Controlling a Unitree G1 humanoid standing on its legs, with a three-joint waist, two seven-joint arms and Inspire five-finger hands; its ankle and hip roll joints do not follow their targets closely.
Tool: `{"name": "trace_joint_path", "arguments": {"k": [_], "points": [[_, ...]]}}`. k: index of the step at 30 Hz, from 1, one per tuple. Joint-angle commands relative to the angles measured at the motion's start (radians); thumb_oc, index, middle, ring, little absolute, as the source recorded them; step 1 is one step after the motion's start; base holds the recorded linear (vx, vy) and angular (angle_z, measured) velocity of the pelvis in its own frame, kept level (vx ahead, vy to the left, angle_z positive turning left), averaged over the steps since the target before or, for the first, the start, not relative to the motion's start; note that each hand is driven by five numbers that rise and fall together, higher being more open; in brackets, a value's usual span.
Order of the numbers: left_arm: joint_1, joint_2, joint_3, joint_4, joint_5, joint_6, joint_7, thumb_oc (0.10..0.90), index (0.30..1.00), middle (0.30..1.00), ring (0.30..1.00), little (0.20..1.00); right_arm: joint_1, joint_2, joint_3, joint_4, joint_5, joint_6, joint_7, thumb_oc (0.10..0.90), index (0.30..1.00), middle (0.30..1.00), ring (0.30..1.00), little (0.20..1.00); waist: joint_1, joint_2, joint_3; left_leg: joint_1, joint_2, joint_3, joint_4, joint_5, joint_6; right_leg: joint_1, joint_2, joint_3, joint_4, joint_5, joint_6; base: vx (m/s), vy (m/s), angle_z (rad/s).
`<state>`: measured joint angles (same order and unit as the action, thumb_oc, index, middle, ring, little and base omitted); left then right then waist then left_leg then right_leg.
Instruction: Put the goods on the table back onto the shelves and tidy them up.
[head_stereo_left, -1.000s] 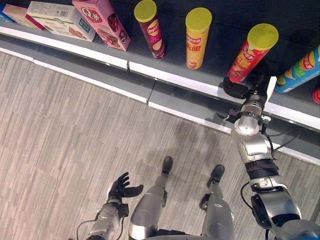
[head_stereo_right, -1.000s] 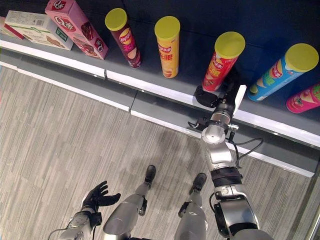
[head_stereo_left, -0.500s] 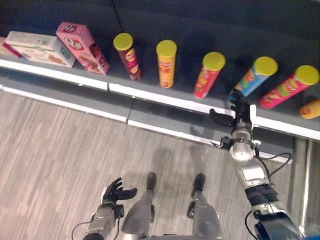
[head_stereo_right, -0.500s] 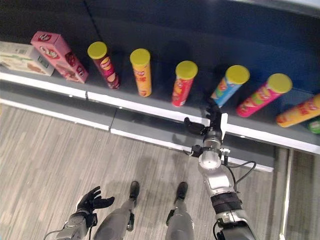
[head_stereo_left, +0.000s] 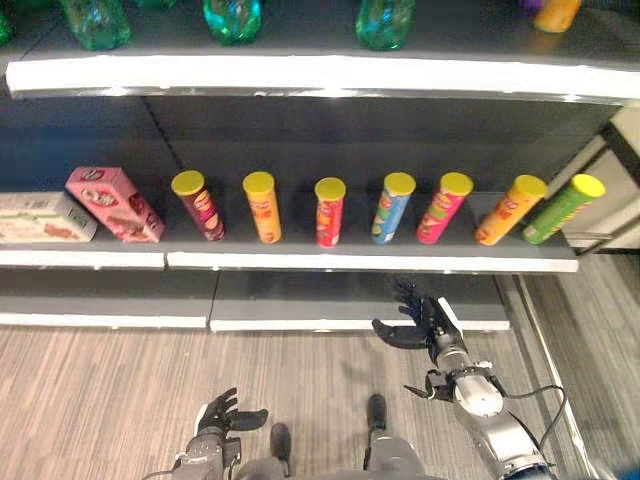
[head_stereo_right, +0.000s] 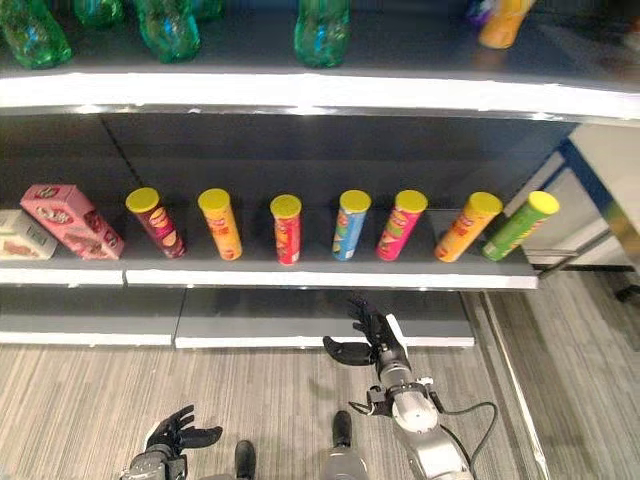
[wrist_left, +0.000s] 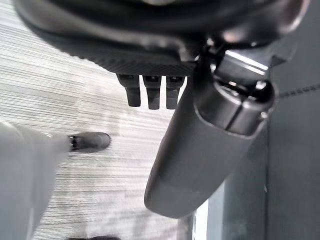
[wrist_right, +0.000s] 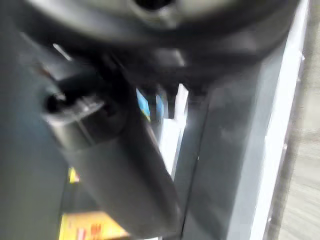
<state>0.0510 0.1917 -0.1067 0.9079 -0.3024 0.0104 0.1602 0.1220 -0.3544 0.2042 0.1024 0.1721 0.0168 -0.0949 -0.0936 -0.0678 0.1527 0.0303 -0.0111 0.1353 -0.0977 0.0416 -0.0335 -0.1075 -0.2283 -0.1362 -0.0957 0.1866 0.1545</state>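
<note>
seven chip cans (all upright), two boxes shelved.

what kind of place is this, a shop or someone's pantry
Most likely a shop aisle, or a mock-up of one. Long dark shelves with white edge strips hold a spaced row of chip cans, snack boxes sit beside them, and green bottles stand on the shelf above.

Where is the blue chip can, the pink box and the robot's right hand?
blue chip can (head_stereo_left: 393, 209), left eye view, middle of its side.
pink box (head_stereo_left: 113, 204), left eye view, its front face.
right hand (head_stereo_left: 415, 322), left eye view, the palm, fingers spread open.
</note>
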Motion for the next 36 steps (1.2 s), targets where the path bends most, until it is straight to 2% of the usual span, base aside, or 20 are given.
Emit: {"name": "trace_joint_path", "arguments": {"k": [1,5,9,10,13,15,17,18,19,22,25,27,29,30,31,32,33,34,35,36], "points": [[-0.030,0.038,0.003,-0.012,0.053,-0.036,0.005,0.800,0.900,0.900,0.900,0.900,-0.103,-0.041,-0.097,-0.087,0.010,-0.082,-0.038,0.800,0.900,0.900,0.900,0.900,0.002,0.010,0.011,0.010,0.001,0.037,0.010,-0.113,0.007,0.009,-0.050,-0.008,0.044,-0.017,0.094,-0.02,0.031,-0.35],[-0.058,0.073,0.015,0.025,0.086,-0.047,0.033,0.800,0.900,0.900,0.900,0.900,-0.087,-0.030,-0.157,-0.062,-0.007,-0.099,-0.089,0.800,0.900,0.900,0.900,0.900,-0.019,-0.004,0.038,0.023,0.018,0.090,0.010,-0.113,0.009,-0.032,-0.048,-0.020,0.093,-0.001,0.100,-0.06,-0.004,-0.31],[-0.069,0.077,0.044,0.061,0.102,-0.037,0.023,0.800,0.900,0.900,0.900,0.900,-0.094,-0.028,-0.239,-0.077,0.019,-0.126,-0.138,0.800,0.900,0.900,0.900,0.900,-0.017,-0.002,0.053,0.043,0.057,0.158,0.010,-0.111,-0.001,-0.039,-0.076,-0.113,0.116,-0.004,0.096,-0.03,-0.080,-0.67],[-0.081,0.077,0.038,0.055,0.114,-0.035,0.036,0.800,0.900,0.900,0.900,0.900,-0.091,-0.043,-0.275,-0.098,0.018,-0.135,-0.161,0.800,0.900,0.900,0.900,0.900,-0.017,0.005,0.053,0.052,0.079,0.192,0.010,-0.108,-0.004,-0.022,-0.100,-0.163,0.130,-0.019,0.089,-0.02,-0.105,-0.78],[-0.106,0.111,0.035,0.016,0.133,-0.054,0.013,0.800,0.900,0.900,0.900,0.900,-0.109,-0.123,-0.363,-0.178,-0.003,-0.161,-0.171,0.800,0.900,0.900,0.900,0.900,-0.008,0.007,0.029,0.055,0.124,0.248,0.019,-0.118,-0.025,0.024,-0.177,-0.195,0.149,0.002,0.106,0.02,-0.221,-0.82],[-0.126,0.116,0.018,0.004,0.122,-0.052,0.041,0.800,0.900,0.900,0.900,0.900,-0.106,-0.144,-0.367,-0.178,-0.018,-0.159,-0.169,0.800,0.900,0.900,0.900,0.900,-0.005,0.004,0.025,0.056,0.131,0.262,0.022,-0.114,-0.032,0.030,-0.192,-0.205,0.141,0.029,0.107,0.04,-0.238,-0.55],[-0.121,0.135,0.033,-0.006,0.116,-0.040,0.013,0.800,0.900,0.900,0.900,0.900,-0.138,-0.197,-0.401,-0.198,-0.001,-0.166,-0.176,0.800,0.900,0.900,0.900,0.900,0.009,-0.002,0.012,0.050,0.155,0.297,0.036,-0.109,-0.048,0.042,-0.219,-0.258,0.111,0.066,0.107,0.01,-0.309,-0.67],[-0.061,0.138,0.076,0.041,0.108,-0.043,-0.001,0.800,0.900,0.900,0.900,0.900,-0.142,-0.227,-0.430,-0.216,-0.007,-0.179,-0.167,0.800,0.900,0.900,0.900,0.900,0.032,-0.022,0.010,0.048,0.186,0.337,0.061,-0.106,-0.070,0.044,-0.237,-0.334,0.087,0.092,0.107,0.03,-0.343,-0.84],[-0.030,0.145,0.091,0.022,0.102,-0.048,-0.005,0.800,0.900,0.900,0.900,0.900,-0.139,-0.254,-0.451,-0.223,-0.010,-0.179,-0.165,0.800,0.900,0.900,0.900,0.900,0.043,-0.029,0.004,0.050,0.195,0.351,0.068,-0.106,-0.078,0.049,-0.234,-0.361,0.076,0.079,0.107,0.09,-0.462,-0.91],[0.001,0.153,0.108,-0.002,0.108,-0.053,-0.024,0.800,0.900,0.900,0.900,0.900,-0.138,-0.284,-0.516,-0.255,-0.013,-0.185,-0.165,0.800,0.900,0.900,0.900,0.900,0.050,-0.038,-0.007,0.053,0.237,0.366,0.094,-0.102,-0.110,0.060,-0.213,-0.374,0.069,0.039,0.107,0.13,-0.367,-0.49],[0.021,0.146,0.108,-0.012,0.093,-0.064,-0.034,0.800,0.900,0.900,0.900,0.900,-0.172,-0.366,-0.583,-0.293,0.017,-0.220,-0.170,0.800,0.900,0.900,0.900,0.900,0.021,-0.012,-0.009,0.071,0.329,0.350,0.148,-0.083,-0.147,0.070,-0.132,-0.348,0.096,-0.075,0.087,0.15,-0.401,-0.15],[0.027,0.142,0.100,-0.025,0.087,-0.069,-0.040,0.800,0.900,0.900,0.900,0.900,-0.198,-0.414,-0.602,-0.302,0.029,-0.234,-0.174,0.800,0.900,0.900,0.900,0.900,0.012,0.012,-0.006,0.052,0.386,0.330,0.227,-0.017,-0.165,0.088,-0.060,-0.325,0.087,-0.130,0.043,0.12,-0.394,-0.18],[0.045,0.138,0.101,-0.045,0.072,-0.065,-0.046,0.800,0.900,0.900,0.900,0.900,-0.226,-0.457,-0.601,-0.288,0.028,-0.237,-0.190,0.800,0.900,0.900,0.900,0.900,0.015,0.029,-0.002,0.028,0.454,0.291,0.338,0.097,-0.180,0.126,0.031,-0.302,0.046,-0.180,-0.005,0.18,-0.481,-0.32],[0.052,0.129,0.102,-0.049,0.054,-0.059,-0.047,0.800,0.900,0.900,0.900,0.900,-0.253,-0.479,-0.583,-0.294,0.037,-0.240,-0.189,0.800,0.900,0.900,0.900,0.900,0.028,0.025,0.014,-0.007,0.474,0.216,0.439,0.145,-0.159,0.154,0.091,-0.273,0.016,-0.212,-0.045,0.15,-0.383,-0.48],[0.052,0.128,0.103,-0.049,0.054,-0.058,-0.047,0.800,0.900,0.900,0.900,0.900,-0.256,-0.480,-0.581,-0.292,0.037,-0.240,-0.189,0.800,0.900,0.900,0.900,0.900,0.024,0.028,0.016,-0.013,0.479,0.209,0.449,0.142,-0.160,0.155,0.094,-0.275,0.016,-0.214,-0.048,0.13,-0.387,-0.48],[0.061,0.124,0.096,-0.055,0.054,-0.061,-0.047,0.800,0.900,0.900,0.900,0.900,-0.278,-0.491,-0.558,-0.285,0.039,-0.238,-0.189,0.800,0.900,0.900,0.900,0.900,0.046,0.016,0.025,-0.047,0.433,0.138,0.495,0.111,-0.131,0.159,0.110,-0.247,0.012,-0.225,-0.060,0.03,-0.122,-0.36],[0.061,0.124,0.097,-0.056,0.054,-0.061,-0.047,0.800,0.900,0.900,0.900,0.900,-0.284,-0.493,-0.554,-0.281,0.039,-0.239,-0.190,0.800,0.900,0.900,0.900,0.900,0.042,0.016,0.025,-0.056,0.433,0.133,0.509,0.103,-0.128,0.158,0.108,-0.248,0.013,-0.227,-0.060,-0.01,-0.180,-0.43],[0.068,0.117,0.098,-0.068,0.044,-0.063,-0.050,0.800,0.900,0.900,0.900,0.900,-0.301,-0.512,-0.536,-0.275,0.035,-0.234,-0.187,0.800,0.900,0.900,0.900,0.900,0.057,-0.001,0.032,-0.113,0.358,0.084,0.530,0.070,-0.089,0.151,0.110,-0.231,0.010,-0.217,-0.071,0.05,-0.195,-0.57],[0.073,0.107,0.094,-0.062,0.035,-0.067,-0.056,0.800,0.900,0.900,0.900,0.900,-0.319,-0.530,-0.516,-0.254,0.044,-0.226,-0.173,0.800,0.900,0.900,0.900,0.900,0.087,-0.022,0.041,-0.192,0.229,0.030,0.522,-0.038,-0.061,0.170,0.119,-0.188,0.008,-0.226,-0.067,0.14,-0.251,-0.49],[0.071,0.108,0.092,-0.056,0.041,-0.067,-0.063,0.800,0.900,0.900,0.900,0.900,-0.321,-0.538,-0.515,-0.232,0.044,-0.221,-0.171,0.800,0.900,0.900,0.900,0.900,0.094,-0.024,0.040,-0.208,0.214,0.049,0.486,-0.059,-0.052,0.178,0.124,-0.180,0.008,-0.232,-0.062,0.19,-0.185,-0.52]]}}
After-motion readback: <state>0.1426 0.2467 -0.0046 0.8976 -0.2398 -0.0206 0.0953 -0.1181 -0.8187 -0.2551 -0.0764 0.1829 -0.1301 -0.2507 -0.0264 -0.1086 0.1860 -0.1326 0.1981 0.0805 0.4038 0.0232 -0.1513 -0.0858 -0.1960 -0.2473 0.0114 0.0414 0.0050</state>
